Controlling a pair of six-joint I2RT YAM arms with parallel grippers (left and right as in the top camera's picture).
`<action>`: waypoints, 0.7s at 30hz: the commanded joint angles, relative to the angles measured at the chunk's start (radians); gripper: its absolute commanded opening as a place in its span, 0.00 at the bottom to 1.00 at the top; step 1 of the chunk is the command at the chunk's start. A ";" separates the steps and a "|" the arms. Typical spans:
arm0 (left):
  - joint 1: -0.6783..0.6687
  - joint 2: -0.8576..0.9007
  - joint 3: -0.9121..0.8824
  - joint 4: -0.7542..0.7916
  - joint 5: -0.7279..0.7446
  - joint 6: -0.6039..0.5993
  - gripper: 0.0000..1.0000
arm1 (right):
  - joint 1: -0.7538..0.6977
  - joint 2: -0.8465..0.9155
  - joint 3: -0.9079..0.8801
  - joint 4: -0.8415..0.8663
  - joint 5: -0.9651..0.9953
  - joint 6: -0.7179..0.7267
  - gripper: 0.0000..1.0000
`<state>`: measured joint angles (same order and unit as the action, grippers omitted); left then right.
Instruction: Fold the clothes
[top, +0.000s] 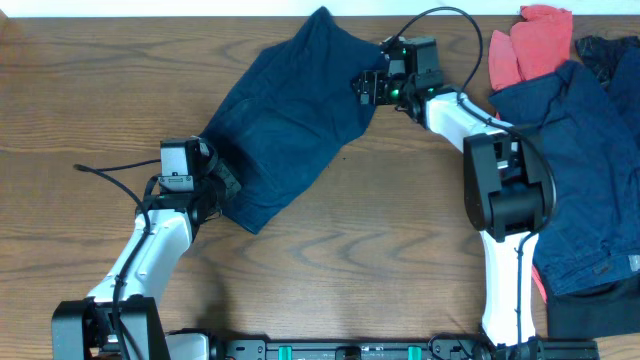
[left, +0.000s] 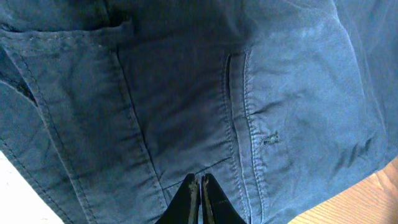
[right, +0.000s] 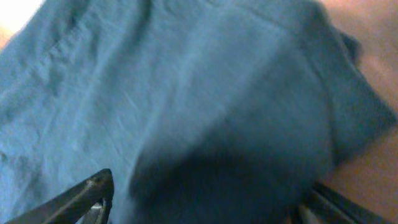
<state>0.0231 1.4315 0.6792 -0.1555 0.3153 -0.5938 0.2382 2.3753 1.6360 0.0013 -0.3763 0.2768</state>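
1. At the middle of the tabletop (top: 380, 230), reaching toward 12 o'clock, we see the navy shorts (top: 290, 115) spread on a slant from their 7 o'clock corner up to their 1 o'clock corner.
2. Our left tool (top: 222, 186) sits at the shorts' 7 o'clock corner, over the cloth edge.
3. From the left wrist, that tool (left: 198, 182) has its fingers (left: 186, 202) pressed together, with only a hairline gap. The tips hover above the shorts (left: 186, 93), near a seam.
4. Our right tool (top: 366, 88) is at the shorts' 2 o'clock edge.
5. From the right wrist, that tool (right: 208, 186) stands wide, with one finger (right: 87, 196) at 8 o'clock of the view and the other at 4 o'clock. The shorts (right: 186, 93) fill the space between them, and the view is too blurred for us to tell whether the fingers touch the cloth.
6. Toward 3 o'clock of the tabletop, a navy garment (top: 585, 180) lies heaped, with a coral-red garment (top: 535, 40) at its 12 o'clock side, both well apart from the shorts.
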 joint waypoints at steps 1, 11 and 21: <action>-0.003 0.006 -0.008 -0.004 0.006 0.021 0.06 | 0.019 0.065 -0.022 0.041 -0.002 0.034 0.73; -0.003 0.012 -0.008 -0.040 0.006 0.066 0.06 | -0.024 0.019 -0.022 -0.177 0.136 0.033 0.01; -0.003 0.012 -0.008 -0.074 0.006 0.149 0.06 | -0.140 -0.260 -0.022 -0.960 0.266 0.034 0.04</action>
<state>0.0231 1.4353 0.6788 -0.2272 0.3157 -0.4881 0.1150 2.1887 1.6260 -0.8677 -0.1684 0.3107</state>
